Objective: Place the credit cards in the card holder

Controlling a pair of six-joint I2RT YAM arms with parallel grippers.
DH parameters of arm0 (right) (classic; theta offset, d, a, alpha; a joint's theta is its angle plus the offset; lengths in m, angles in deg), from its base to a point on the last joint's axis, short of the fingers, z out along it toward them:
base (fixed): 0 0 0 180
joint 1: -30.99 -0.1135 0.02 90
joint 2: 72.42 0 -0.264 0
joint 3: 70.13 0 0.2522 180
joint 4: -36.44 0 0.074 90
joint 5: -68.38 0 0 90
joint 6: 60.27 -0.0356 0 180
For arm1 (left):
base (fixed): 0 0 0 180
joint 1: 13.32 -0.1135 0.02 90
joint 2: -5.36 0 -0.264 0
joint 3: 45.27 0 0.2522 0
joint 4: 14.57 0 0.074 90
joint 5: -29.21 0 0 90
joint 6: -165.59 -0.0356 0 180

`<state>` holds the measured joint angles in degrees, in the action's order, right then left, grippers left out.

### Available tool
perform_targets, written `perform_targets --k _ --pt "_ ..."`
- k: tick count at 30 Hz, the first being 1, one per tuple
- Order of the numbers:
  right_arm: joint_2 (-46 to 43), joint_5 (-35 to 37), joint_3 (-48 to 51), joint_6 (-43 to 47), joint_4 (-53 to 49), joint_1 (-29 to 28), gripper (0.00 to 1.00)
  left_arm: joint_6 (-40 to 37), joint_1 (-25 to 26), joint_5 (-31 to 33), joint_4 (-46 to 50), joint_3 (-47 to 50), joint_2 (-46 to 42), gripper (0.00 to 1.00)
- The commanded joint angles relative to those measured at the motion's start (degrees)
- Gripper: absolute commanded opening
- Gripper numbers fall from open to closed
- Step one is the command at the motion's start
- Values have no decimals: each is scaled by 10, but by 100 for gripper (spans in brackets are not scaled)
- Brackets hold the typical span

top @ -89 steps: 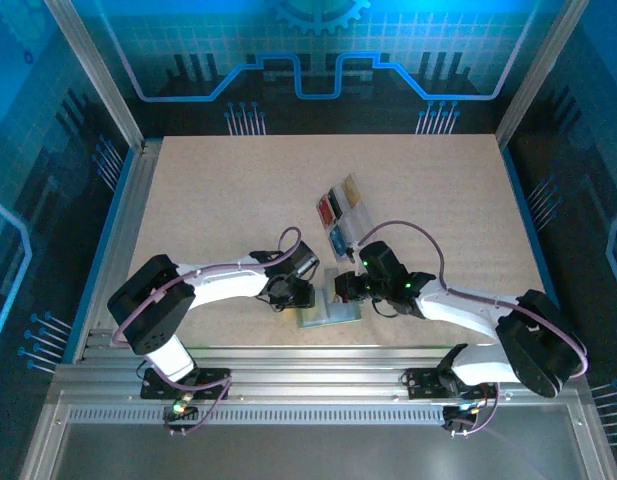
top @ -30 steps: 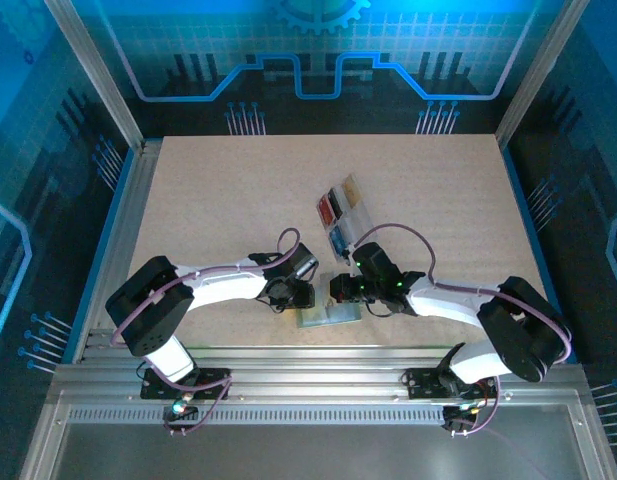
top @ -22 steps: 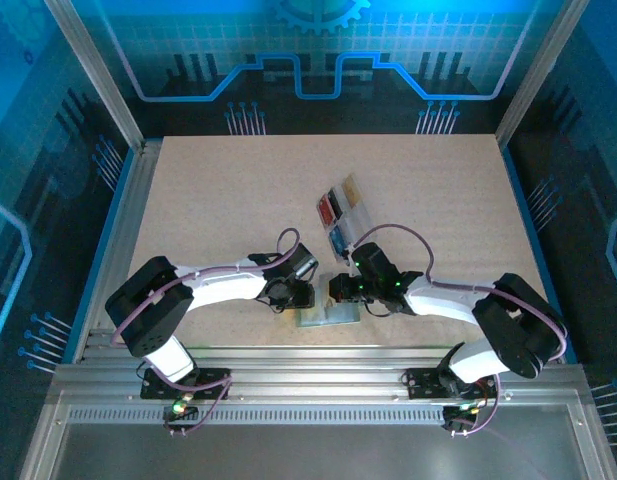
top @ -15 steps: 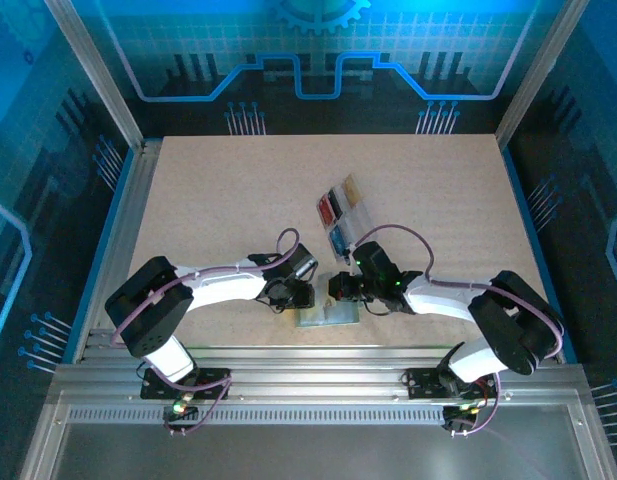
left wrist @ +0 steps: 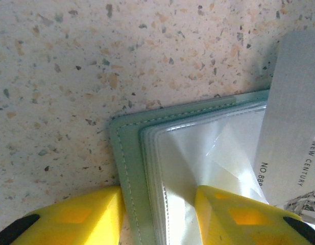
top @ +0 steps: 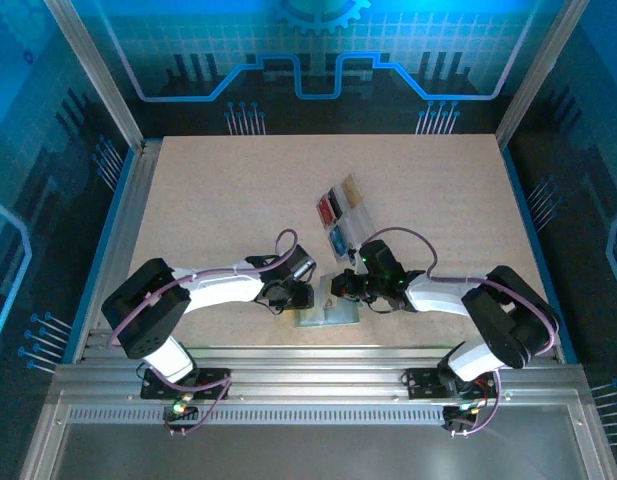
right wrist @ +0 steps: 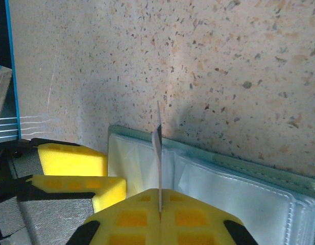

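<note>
Card (right wrist: 159, 153) edge-on in right tool (right wrist: 160, 204), above card holder (right wrist: 239, 189)

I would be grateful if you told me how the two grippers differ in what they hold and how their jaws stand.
The left gripper holds nothing and straddles the green card holder's edge, jaws part open; the right gripper pinches a thin pale card edge-on, jaws shut. The right holds its card upright over the clear sleeves. Both have yellow pads.

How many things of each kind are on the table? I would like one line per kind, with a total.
Card holder: 1
Clear tray with card stacks: 1
Grey card held by the right gripper: 1
Total: 3
</note>
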<state>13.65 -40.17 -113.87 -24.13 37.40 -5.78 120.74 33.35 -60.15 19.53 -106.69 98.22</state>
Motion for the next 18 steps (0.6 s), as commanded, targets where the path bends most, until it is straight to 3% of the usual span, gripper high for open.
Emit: perform_targets --k 1,18 --pt "17 -16 -2 -10 -1 0 0 11 9 1 19 36 23 42" --pt "2 -25 -13 -16 -30 -20 0 16 9 18 18 53 2 41"
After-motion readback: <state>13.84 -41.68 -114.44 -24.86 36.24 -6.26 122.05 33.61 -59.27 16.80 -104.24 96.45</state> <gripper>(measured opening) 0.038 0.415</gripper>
